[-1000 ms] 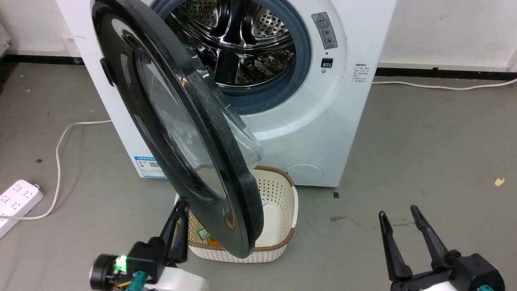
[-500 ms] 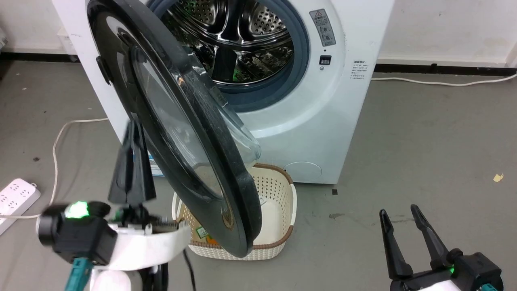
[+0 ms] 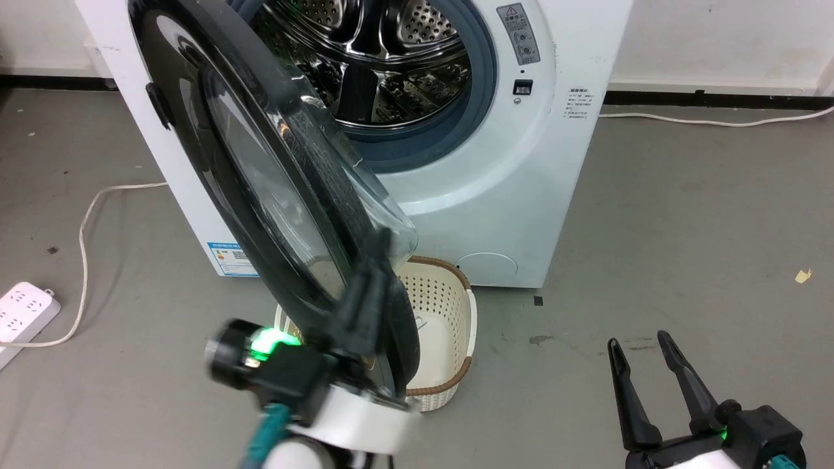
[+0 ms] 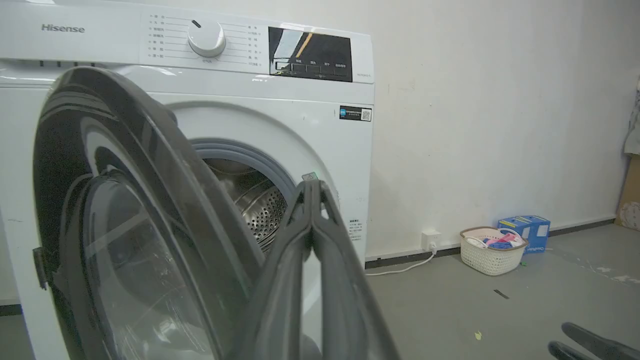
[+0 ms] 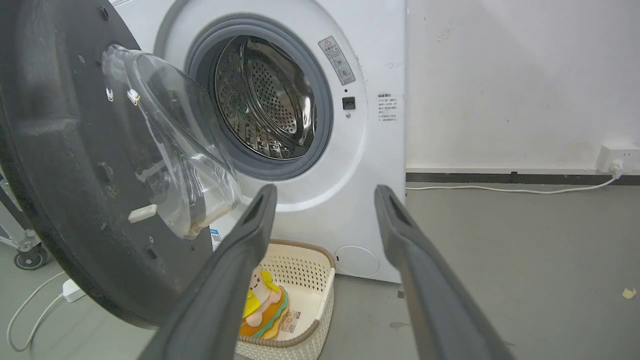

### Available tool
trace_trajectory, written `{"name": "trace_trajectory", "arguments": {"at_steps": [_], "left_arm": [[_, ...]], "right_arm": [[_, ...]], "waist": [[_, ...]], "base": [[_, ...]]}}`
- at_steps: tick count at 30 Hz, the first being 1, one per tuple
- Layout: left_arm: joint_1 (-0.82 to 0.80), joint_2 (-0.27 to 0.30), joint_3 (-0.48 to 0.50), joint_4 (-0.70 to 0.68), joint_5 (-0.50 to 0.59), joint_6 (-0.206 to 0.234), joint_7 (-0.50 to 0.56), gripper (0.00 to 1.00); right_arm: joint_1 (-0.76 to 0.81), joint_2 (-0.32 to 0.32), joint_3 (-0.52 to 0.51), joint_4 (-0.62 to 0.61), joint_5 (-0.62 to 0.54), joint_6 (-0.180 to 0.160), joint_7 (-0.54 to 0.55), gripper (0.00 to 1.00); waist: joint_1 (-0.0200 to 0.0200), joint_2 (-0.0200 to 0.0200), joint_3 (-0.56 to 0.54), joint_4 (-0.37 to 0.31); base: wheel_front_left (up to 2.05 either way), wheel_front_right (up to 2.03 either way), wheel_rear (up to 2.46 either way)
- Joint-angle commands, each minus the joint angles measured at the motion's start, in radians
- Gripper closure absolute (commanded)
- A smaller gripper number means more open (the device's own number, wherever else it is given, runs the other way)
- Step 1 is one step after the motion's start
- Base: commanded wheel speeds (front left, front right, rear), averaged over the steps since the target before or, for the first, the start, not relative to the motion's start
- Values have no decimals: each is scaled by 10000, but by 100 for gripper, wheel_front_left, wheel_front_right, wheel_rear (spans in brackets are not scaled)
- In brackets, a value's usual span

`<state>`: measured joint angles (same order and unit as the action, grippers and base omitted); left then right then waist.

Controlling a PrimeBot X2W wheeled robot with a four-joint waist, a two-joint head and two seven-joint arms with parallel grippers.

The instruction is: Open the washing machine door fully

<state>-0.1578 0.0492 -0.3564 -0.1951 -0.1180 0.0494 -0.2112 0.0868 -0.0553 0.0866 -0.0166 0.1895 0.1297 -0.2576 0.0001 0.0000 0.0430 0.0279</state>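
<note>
The door [image 3: 273,195] was seen swung partway out from the washer [image 3: 521,195], hinged at the left, with its free edge hung above the basket [image 3: 443,293] on the near floor; it was judged not yet fully open, a further swing to the left being needed.

The left gripper [image 4: 311,186] was held with its fingers pressed together on nothing, set at the door's free edge on the side of the clear bowl [image 5: 170,165]; whether the rim was touched could not be told, the head view being blurred there.

Several faults were judged possible. The rim is glossy and curved, so a push given by the closed fingers could be lost to a slip, and the door left to drift back toward the drum [image 3: 391,78]. The bowl bulges just beside the fingers, so it could be struck or scraped if the push were aimed too far in. The basket and the toy [image 5: 262,302] in it lie just below the door's edge, so they could be knocked by a forearm carried too low. The hinge could be strained if force were kept on after the stop was met.

The right gripper [image 3: 638,340] was held with its fingers apart and empty, near and well to the right, so no clash with it was expected; the power strip [image 3: 23,309] lay well apart at the left.
</note>
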Motion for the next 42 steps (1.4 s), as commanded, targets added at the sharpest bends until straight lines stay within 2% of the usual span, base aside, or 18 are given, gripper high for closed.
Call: {"name": "trace_trajectory", "arguments": {"at_steps": [1, 9, 13, 14, 20, 30, 35, 42], "left_arm": [[143, 13, -265, 250, -98, -47, 111, 100], [-36, 12, -1040, 2002, -556, 49, 425, 100], [-197, 12, -1020, 2701, -755, 77, 443, 100], [-347, 11, -930, 3230, -892, 118, 364, 100], [-381, 16, -803, 3728, -1072, 196, 88, 100], [316, 178, -883, 3726, -1208, 280, -80, 100], [563, 367, -862, 3520, -1179, 408, -44, 100], [782, 587, -567, 3111, -1325, 668, 34, 100]], "right_arm": [[-141, 45, 9, 56, 31, 10, -41, 0], [-239, 48, -16, 101, 4, 10, -41, 0], [-263, 49, -37, 128, 3, 10, -41, 0], [-273, 49, -67, 156, 1, 10, -41, 0], [-206, 50, -87, 233, 25, 10, -41, 0], [10, 44, -88, 360, 99, 10, -41, 0], [73, 44, 16, 473, 174, 10, -41, 0], [78, 44, 203, 642, 294, 10, -41, 0]], "waist": [[-1, 0, 33, 14], [-1, 0, 251, 22], [-1, 0, 321, 32], [-1, 0, 359, 69], [-1, 0, 221, 405], [-1, 0, -207, 1903], [-1, 0, -316, 2804], [-1, 0, -369, 3665]], "base": [[0, 0, 0], [0, 0, 0], [0, 0, 0], [0, 0, 0], [0, 0, 0], [0, 0, 0], [0, 0, 0], [0, 0, 0]]}}
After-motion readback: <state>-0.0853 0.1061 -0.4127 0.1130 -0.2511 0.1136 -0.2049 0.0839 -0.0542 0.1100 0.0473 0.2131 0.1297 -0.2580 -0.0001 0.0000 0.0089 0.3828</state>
